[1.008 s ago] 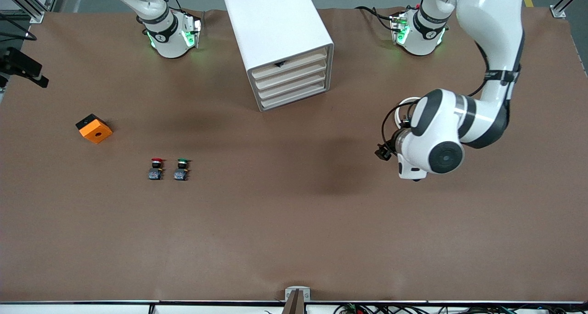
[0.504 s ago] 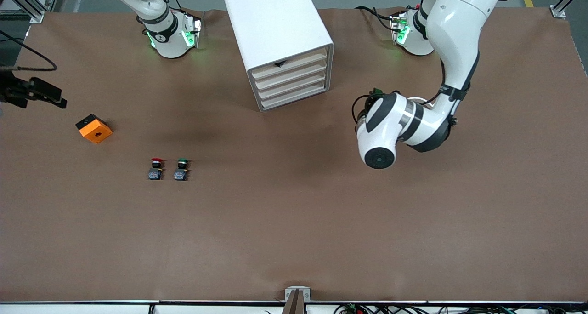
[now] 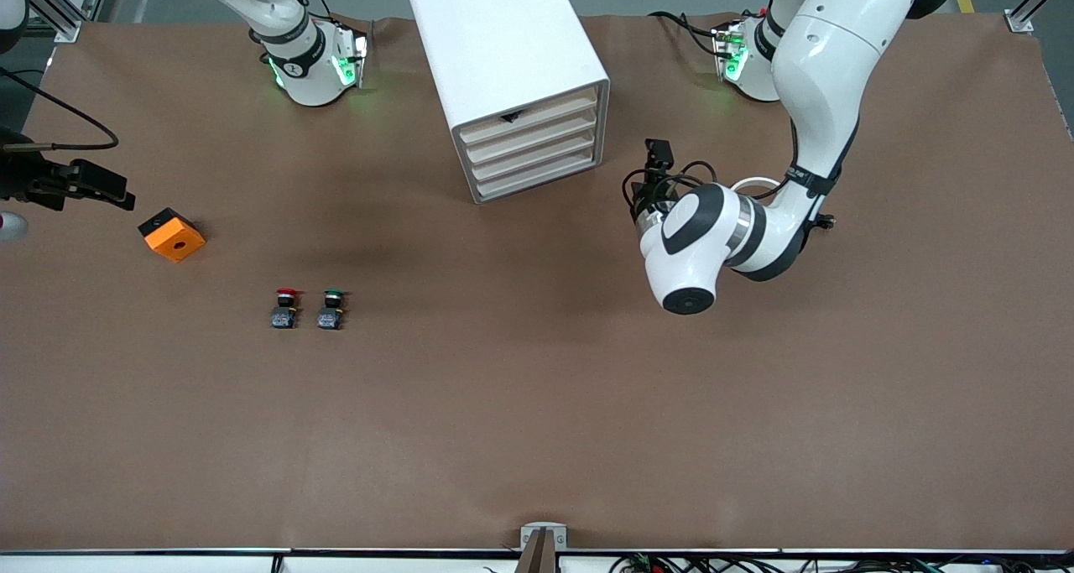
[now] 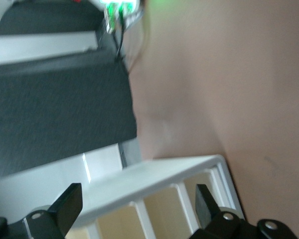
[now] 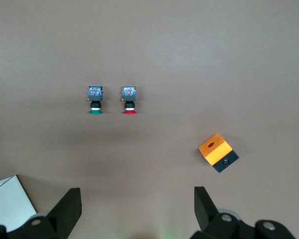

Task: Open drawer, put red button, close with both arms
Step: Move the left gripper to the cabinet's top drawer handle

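Left gripper [image 4: 134, 211], fingers apart, swinging in toward cabinet [image 3: 503, 61] from its 4 o'clock; your drawer [image 3: 530, 132] shut. Right gripper [image 5: 134, 211], spread, hanging high to one side of red button [image 3: 285, 307], untouched at cabinet's 7 o'clock.

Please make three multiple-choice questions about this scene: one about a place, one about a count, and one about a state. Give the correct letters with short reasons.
1. What lies beside the red button?
A. the green button
B. the orange block
C. the cabinet

2. How many drawers does the cabinet have?
A. two
B. four
C. six

3. What is the state of the left tool?
A. shut on a button
B. shut on a handle
C. open, holding nothing

Answers:
1. A, the green button lies right next to it, toward the left arm's end.
2. B, four cream fronts are stacked, all closed.
3. C, its fingers stand wide apart before the cabinet.
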Available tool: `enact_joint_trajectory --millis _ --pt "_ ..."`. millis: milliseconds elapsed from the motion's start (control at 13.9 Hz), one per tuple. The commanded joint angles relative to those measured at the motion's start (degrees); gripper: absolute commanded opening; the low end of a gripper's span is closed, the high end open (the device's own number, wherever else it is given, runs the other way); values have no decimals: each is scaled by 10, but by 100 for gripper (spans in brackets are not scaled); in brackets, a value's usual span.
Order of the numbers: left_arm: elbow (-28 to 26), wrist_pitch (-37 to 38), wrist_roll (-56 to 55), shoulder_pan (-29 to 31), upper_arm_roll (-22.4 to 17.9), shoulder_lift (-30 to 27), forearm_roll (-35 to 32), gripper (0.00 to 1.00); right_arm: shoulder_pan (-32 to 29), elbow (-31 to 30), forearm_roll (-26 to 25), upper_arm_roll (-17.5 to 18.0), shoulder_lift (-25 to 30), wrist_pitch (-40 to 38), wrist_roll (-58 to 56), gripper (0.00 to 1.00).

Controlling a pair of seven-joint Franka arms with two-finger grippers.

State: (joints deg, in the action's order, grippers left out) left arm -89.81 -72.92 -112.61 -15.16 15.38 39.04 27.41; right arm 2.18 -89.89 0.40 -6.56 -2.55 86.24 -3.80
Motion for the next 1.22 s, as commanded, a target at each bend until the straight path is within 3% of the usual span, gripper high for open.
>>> enact_joint_trajectory --millis 0,144,576,864,1080,1152 --pt "36 16 -54 13 16 30 52 100 5 11 0 -3 -4 -6 -4 100" --pt "38 16 -112 14 21 46 82 100 -1 13 -5 -4 -32 4 -4 100" --pt "60 15 -186 -6 25 104 142 100 -4 16 -1 -6 -49 10 4 100" --pt "65 16 -197 -34 25 118 147 82 -15 -18 43 -6 -47 41 6 100" --pt "64 16 -197 -50 31 119 149 62 -13 -90 47 -6 -43 130 16 100" --pt "63 16 -196 -53 31 120 149 60 -10 -111 47 -5 -43 163 26 100"
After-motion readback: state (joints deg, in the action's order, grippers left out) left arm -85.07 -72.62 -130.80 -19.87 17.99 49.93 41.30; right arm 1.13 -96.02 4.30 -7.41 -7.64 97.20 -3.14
